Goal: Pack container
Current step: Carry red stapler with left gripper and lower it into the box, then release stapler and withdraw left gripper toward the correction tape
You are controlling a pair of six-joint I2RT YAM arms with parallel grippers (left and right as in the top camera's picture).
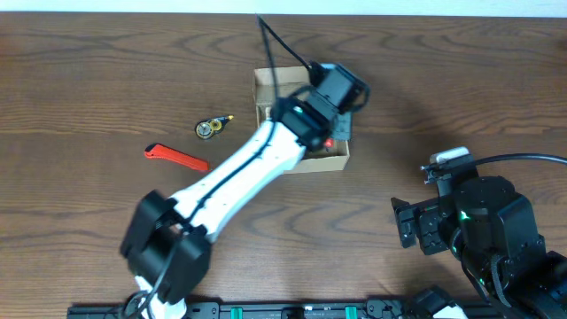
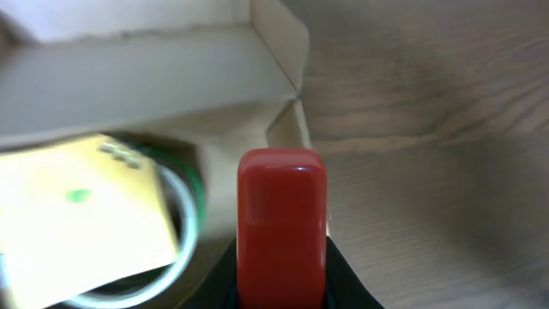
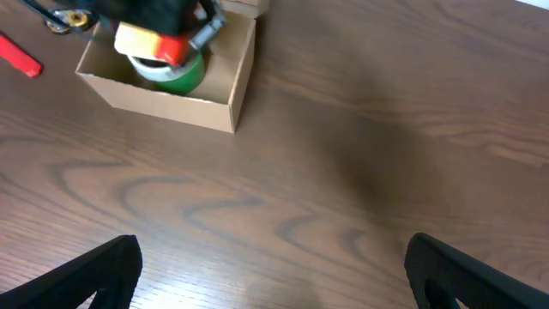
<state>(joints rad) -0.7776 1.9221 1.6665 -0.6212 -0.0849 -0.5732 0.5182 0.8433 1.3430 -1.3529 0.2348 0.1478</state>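
Closest to my left wrist lens is a red block [image 2: 281,215], upright and filling the middle of the view, with the left gripper [image 1: 330,136] clamped on its lower end; only the black bases of the fingers show under it. It hangs above the container [image 3: 163,107], near the corner by the open flap, whose cardboard edge crosses the top of that view. Beside the block lies a green tape roll [image 3: 176,75] with a yellow thing [image 2: 81,215] on it, too blurred for me to name, perhaps a pad of notes. The container sits toward the far middle of the table [image 3: 360,172], and the left arm covers much of it from overhead. To its right the wood is bare, giving me free room. The right gripper [image 3: 273,257] waits there, well apart from the container, jaws spread wide with nothing between them, fingers cut off by the frame. Left of the container lie a small keyring-like trinket [image 1: 211,127] and a red tool [image 1: 175,157], both apart from it. The tabletop is dark brown wood grain.
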